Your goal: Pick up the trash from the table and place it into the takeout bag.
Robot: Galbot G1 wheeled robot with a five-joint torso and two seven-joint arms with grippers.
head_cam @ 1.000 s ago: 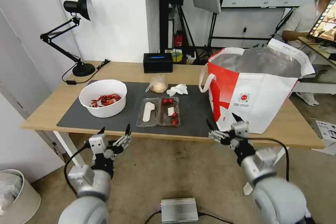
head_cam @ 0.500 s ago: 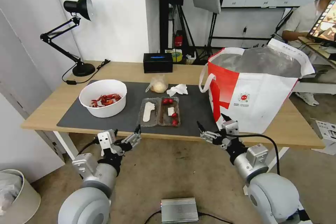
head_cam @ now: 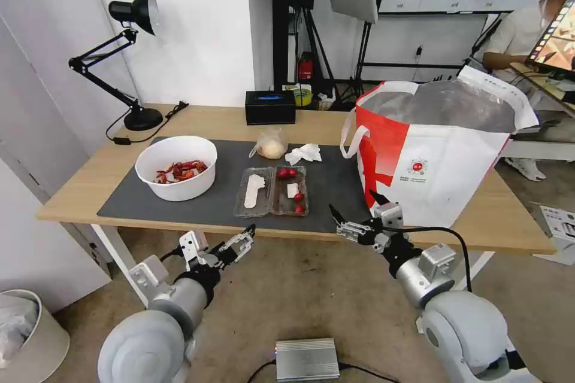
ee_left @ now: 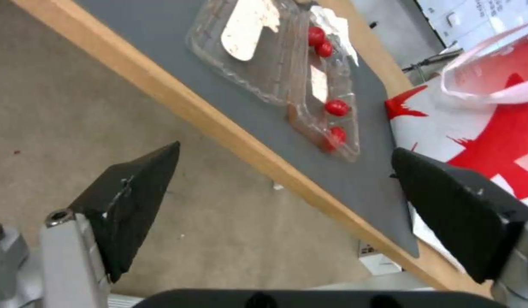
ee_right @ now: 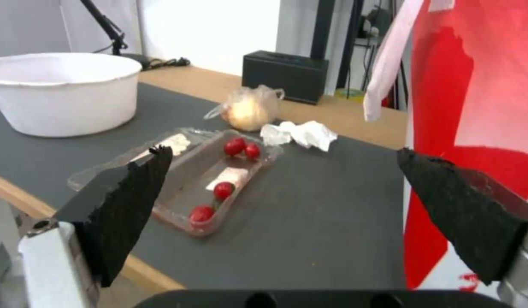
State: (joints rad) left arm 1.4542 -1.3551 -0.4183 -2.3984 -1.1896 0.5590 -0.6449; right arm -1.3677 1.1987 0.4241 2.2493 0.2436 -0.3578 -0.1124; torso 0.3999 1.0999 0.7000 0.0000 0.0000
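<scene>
On the table [head_cam: 84, 191] lies a dark grey mat carrying the trash: a white bowl [head_cam: 175, 167] of red shell scraps, a clear hinged tray [head_cam: 272, 191] with red bits, a crumpled tissue [head_cam: 303, 154] and a small clear bag [head_cam: 271, 145] with a beige lump. The takeout bag [head_cam: 437, 149] stands open at the right end. My left gripper [head_cam: 223, 239] hangs open in front of the table's front edge, facing the tray [ee_left: 287, 64]. My right gripper [head_cam: 353, 203] is open at the front edge beside the takeout bag [ee_right: 475, 85], with the tray [ee_right: 207, 184] ahead of it. Neither holds anything.
A black desk lamp [head_cam: 129, 60] stands at the back left and a black box [head_cam: 270, 106] at the back middle. On the floor lie a silver box [head_cam: 306, 359] and a white bin [head_cam: 24, 335]. White table legs stand under both ends.
Both arms have reached forward and inward toward the table's front edge. The right gripper has stayed at the same height. The trash and the takeout bag have not moved.
</scene>
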